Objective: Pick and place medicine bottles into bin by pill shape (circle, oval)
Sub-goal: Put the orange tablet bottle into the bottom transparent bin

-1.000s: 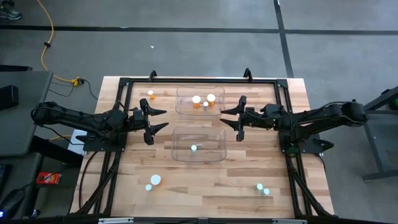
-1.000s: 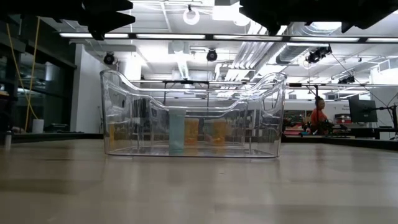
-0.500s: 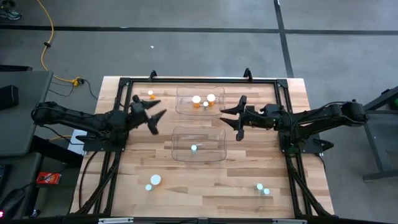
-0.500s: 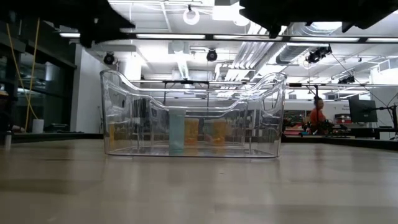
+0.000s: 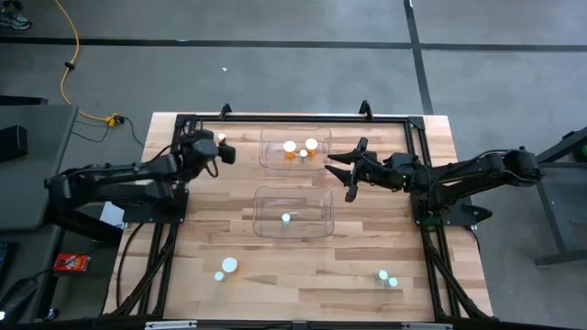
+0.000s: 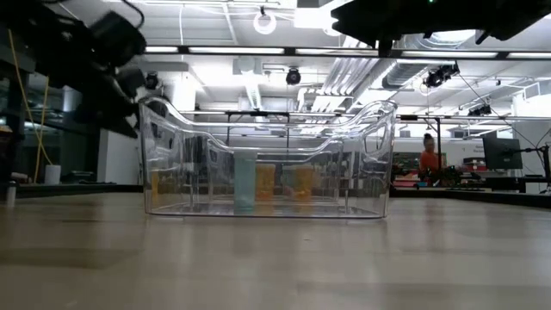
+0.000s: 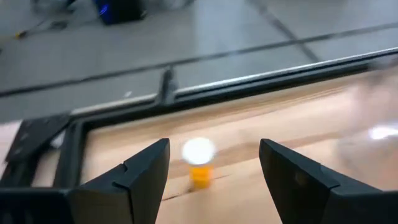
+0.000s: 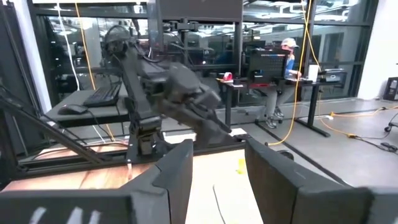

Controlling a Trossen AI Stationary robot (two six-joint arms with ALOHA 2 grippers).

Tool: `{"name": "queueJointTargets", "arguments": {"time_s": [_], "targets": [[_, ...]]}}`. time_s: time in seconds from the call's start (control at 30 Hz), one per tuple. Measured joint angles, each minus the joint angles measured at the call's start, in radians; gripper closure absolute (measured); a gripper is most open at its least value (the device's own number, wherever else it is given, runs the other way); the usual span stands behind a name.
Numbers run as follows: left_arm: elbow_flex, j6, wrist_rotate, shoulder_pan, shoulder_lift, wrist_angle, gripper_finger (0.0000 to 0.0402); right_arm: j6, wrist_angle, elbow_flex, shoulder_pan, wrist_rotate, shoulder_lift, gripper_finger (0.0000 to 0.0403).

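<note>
A small orange bottle with a white cap (image 7: 200, 163) stands upright on the table at the far left (image 5: 222, 137). My left gripper (image 5: 216, 150) is open just beside it on the near side. In the left wrist view (image 7: 211, 186) the bottle stands ahead between the two fingers, untouched. My right gripper (image 5: 345, 170) is open and empty, held above the table right of the far clear bin (image 5: 295, 161). That bin holds orange bottles (image 5: 290, 148). The near clear bin (image 5: 293, 229) holds one pale teal bottle (image 5: 286, 218).
Two pale bottles (image 5: 228, 265) stand near the front left and two more (image 5: 383, 274) near the front right. A black frame (image 5: 293, 117) runs around the table's edges. In the low view the near bin (image 6: 172, 155) stands in front of the far one.
My left gripper has swung from beside the near bin toward the table's far left corner, up to the orange bottle there, and has tipped downward. It stays open. The bottles and bins have not moved.
</note>
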Motion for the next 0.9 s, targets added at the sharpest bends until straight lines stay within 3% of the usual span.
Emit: {"name": "queueJointTargets", "arguments": {"time_s": [0.23,0.5,0.9], "targets": [[0.0,0.029,0.126,0.142,0.194,0.224,0.0163,0.0,-0.007,0.0,0.0,0.001,0.0,0.0265],[0.0,0.002,0.126,0.222,0.365,0.3,0.0163,0.024,-0.01,0.0,0.0,0.001,0.0,0.0265],[0.0,-0.007,0.111,0.211,0.397,0.349,0.0163,0.024,-0.011,0.0,0.0,0.001,0.0,0.0265]]}}
